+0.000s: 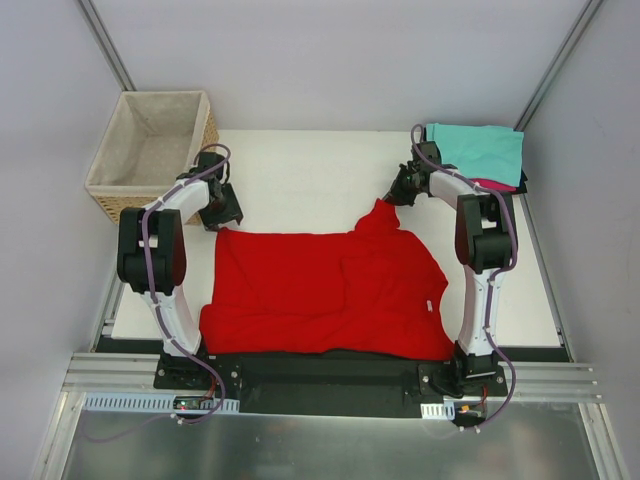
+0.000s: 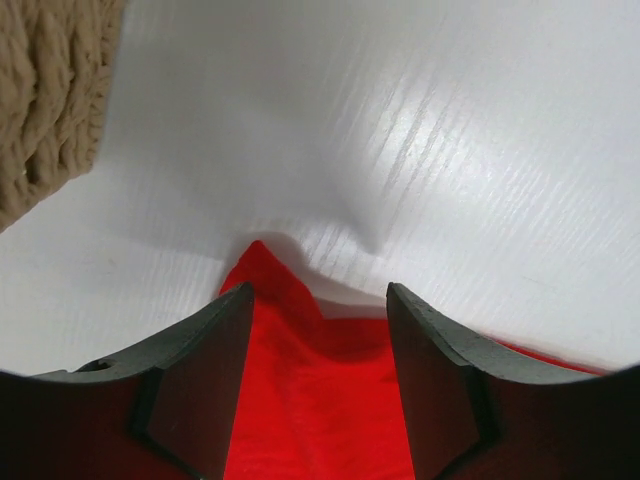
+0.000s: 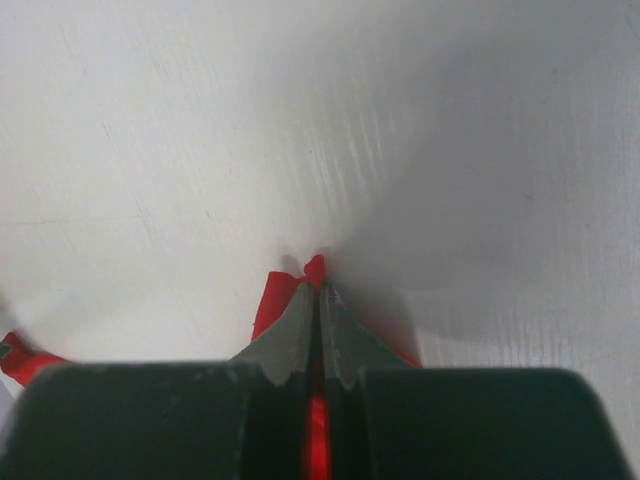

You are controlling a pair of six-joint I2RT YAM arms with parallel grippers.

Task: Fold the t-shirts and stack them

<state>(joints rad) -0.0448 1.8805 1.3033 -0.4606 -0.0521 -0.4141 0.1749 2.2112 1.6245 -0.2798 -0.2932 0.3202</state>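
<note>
right gripper [image 3: 320, 288] is pinching a tip of the red t-shirt [image 1: 320, 290]; left gripper [image 2: 318, 292] is straddling another corner, jaws standing moderately apart.

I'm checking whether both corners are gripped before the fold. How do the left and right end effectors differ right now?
The left end effector stands open, jaws astride a corner of the red t-shirt; the right end effector is pinched shut on a tuck of it. The left sits at the far left corner, the right a drawn-out peak nearer the folded stack. Both are at the shirt's far edge.
</note>
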